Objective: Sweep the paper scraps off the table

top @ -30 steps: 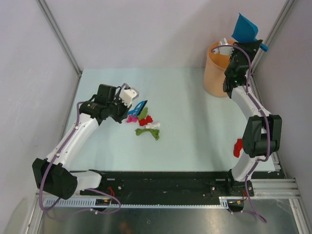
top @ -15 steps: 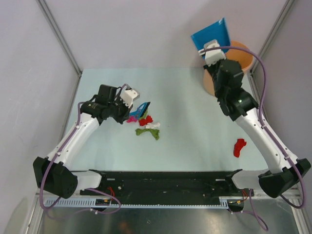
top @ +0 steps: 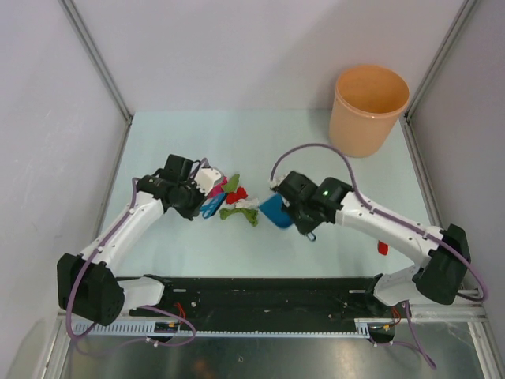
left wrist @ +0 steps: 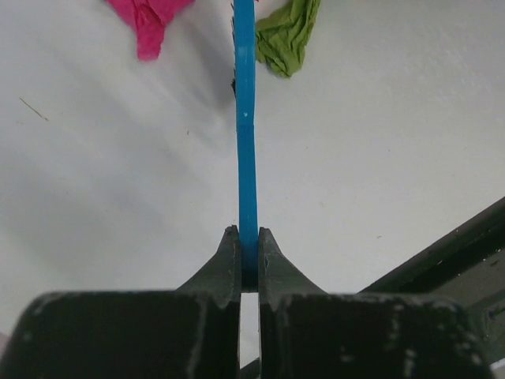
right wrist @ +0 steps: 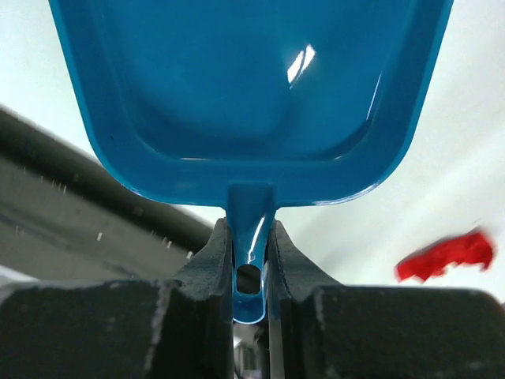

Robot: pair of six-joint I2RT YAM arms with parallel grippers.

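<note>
Several paper scraps lie mid-table: magenta-pink [top: 218, 187], red [top: 235, 194], white [top: 247, 204] and green [top: 240, 213]. One red scrap [top: 383, 248] lies apart near the right arm; it also shows in the right wrist view [right wrist: 446, 257]. My left gripper [top: 207, 197] is shut on a thin blue sweeping tool [left wrist: 248, 158], its edge at the pile's left side. The left wrist view shows a pink scrap [left wrist: 150, 20] and a green scrap [left wrist: 288, 35] beyond the gripper [left wrist: 248, 237]. My right gripper [right wrist: 251, 229] is shut on the handle of the blue dustpan [right wrist: 252, 87], which is moving in the air just right of the pile [top: 274, 211].
An orange bin [top: 369, 106] stands at the table's far right corner. The pale green table [top: 316, 162] is edged by a metal frame. The black rail with the arm bases [top: 268, 296] runs along the near edge.
My right arm has swung the dustpan from above the orange bin down towards the scrap pile. My left gripper has shifted the blue tool slightly nearer and lower.
</note>
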